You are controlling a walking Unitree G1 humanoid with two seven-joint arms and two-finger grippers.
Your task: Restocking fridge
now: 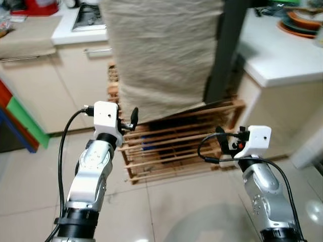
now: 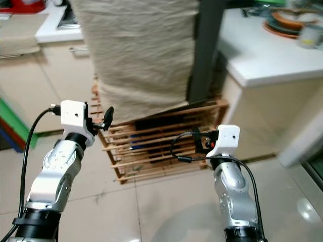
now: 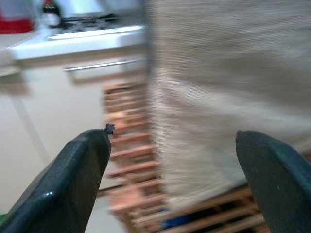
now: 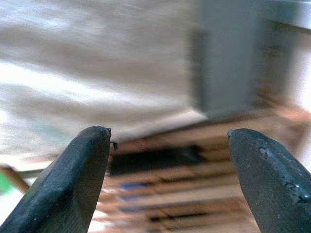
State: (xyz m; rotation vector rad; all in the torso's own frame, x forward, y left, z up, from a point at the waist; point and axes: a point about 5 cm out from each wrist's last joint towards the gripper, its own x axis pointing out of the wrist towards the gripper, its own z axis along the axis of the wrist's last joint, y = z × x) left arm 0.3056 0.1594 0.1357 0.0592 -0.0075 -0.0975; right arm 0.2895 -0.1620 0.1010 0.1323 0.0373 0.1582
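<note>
nearest to me, both arms are raised in front of the body over the pale tiled floor (image 1: 166, 206). my left gripper (image 3: 175, 179) has its two black fingers spread wide with nothing between them; in the head views it sits at the left end of the wooden slatted crate (image 1: 176, 143), close to its upper left corner but not visibly touching it. my right gripper (image 4: 167, 179) is likewise spread and holds nothing; in the head views it sits in front of the right end of the same crate, fingers pointing toward the slats.

the crate lies low on the floor between the two grippers and just beyond them. dark and blue items lie inside it behind the slats; i cannot tell what they are. both wrist views are blurred, so fine detail there is unreliable.

above the crate, a beige wrinkled cloth (image 1: 164, 55) hangs down and covers its upper part. a dark vertical post (image 1: 224, 50) stands just to the right of the cloth.

further off on the left is a cream cabinet (image 1: 65, 75) with a metal handle, topped by a white counter carrying a stove top (image 1: 88, 17). on the right is a white countertop (image 1: 282, 50) with stacked dishes (image 1: 300, 22) at its far end.

i cannot identify a fridge in these views.
</note>
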